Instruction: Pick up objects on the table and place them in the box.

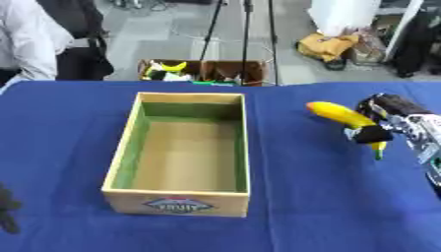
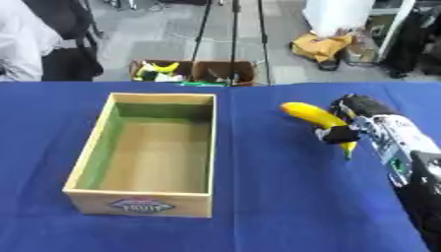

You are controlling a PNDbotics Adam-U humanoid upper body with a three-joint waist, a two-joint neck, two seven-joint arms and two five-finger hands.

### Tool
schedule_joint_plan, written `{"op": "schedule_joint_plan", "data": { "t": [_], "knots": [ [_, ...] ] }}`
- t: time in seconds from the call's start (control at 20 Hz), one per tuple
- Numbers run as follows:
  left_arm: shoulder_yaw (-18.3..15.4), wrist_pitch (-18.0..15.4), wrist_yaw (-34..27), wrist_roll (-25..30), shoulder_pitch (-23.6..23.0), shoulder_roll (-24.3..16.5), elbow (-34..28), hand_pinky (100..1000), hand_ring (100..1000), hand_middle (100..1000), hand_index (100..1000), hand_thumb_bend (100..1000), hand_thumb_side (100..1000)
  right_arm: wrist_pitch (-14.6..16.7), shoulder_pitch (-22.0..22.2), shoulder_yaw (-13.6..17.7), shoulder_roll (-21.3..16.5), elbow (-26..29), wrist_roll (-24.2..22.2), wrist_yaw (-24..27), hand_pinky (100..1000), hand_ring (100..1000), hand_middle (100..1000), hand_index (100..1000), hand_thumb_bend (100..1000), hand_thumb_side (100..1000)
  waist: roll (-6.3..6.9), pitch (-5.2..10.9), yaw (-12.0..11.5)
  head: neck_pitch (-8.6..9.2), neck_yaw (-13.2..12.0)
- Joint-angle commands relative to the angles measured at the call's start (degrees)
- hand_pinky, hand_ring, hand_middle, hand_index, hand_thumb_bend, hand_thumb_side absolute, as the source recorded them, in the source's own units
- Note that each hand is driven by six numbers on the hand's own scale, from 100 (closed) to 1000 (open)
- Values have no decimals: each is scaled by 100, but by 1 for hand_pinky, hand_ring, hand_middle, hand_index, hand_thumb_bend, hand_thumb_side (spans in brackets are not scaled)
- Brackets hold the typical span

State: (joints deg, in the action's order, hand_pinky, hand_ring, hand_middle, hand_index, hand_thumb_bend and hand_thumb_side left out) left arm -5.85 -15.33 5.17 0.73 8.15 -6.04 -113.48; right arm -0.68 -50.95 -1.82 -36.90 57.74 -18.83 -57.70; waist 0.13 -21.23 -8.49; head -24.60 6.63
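while clasped by right hand (image 2: 351,120), banana (image 2: 312,115)

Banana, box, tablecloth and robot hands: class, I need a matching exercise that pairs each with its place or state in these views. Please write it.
Column 1:
1. banana
2. box
3. right robot hand
4. left robot hand

Column 2:
A. shows only at the lower left edge
B. held right of the box
C. stands on the blue tablecloth, nothing inside
D. fingers curled round the yellow fruit

Pairs: 1-B, 2-C, 3-D, 4-A
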Motion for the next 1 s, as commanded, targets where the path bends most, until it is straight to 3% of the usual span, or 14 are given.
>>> {"op": "schedule_joint_plan", "data": {
  "t": [0.05,1.0],
  "knots": [
    [-9,12,35,8,28,-56,-112,319,518,538,689,100,975,5,-133,10,-256,166,52,61,248,584,561,675,139,577,-9,129,8,58,-10],
    [-8,38,6,18,43,-116,-112,321,518,538,689,100,973,227,-416,-227,-367,503,51,168,254,585,551,665,116,647,-103,229,15,-6,-40]
  ]
}}
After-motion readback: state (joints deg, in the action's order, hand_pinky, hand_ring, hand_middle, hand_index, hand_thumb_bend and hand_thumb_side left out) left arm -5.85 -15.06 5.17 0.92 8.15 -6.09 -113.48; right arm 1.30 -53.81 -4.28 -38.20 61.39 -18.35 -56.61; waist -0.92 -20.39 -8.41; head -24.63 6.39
